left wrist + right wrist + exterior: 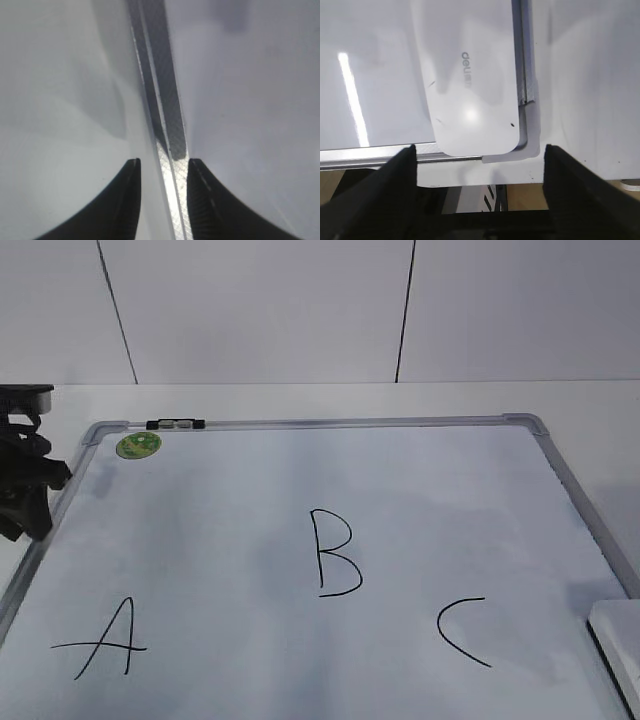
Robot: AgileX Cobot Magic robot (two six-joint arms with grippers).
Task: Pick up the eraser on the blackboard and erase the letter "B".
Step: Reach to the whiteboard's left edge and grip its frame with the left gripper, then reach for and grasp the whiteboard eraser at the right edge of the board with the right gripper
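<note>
The blackboard (250, 490) is a white board with a grey frame, lying flat. The letter "B" (332, 552) is drawn near its middle, between "A" (105, 638) and "C" (462, 630). The eraser (620, 640), a flat white block, lies at the board's near right corner, cut off by the picture's edge. In the right wrist view the eraser (470, 85) lies just ahead of my right gripper (480, 150), which is wide open and empty. My left gripper (163, 162) is slightly open above the board's left frame rail (165, 100), and shows at the left (25, 495).
A small black-and-clear marker (175, 424) lies on the board's far rail. A round green sticker (138, 445) sits near the far left corner. A grey corner cap (532, 145) lies beside the eraser. The white table (600, 405) surrounds the board.
</note>
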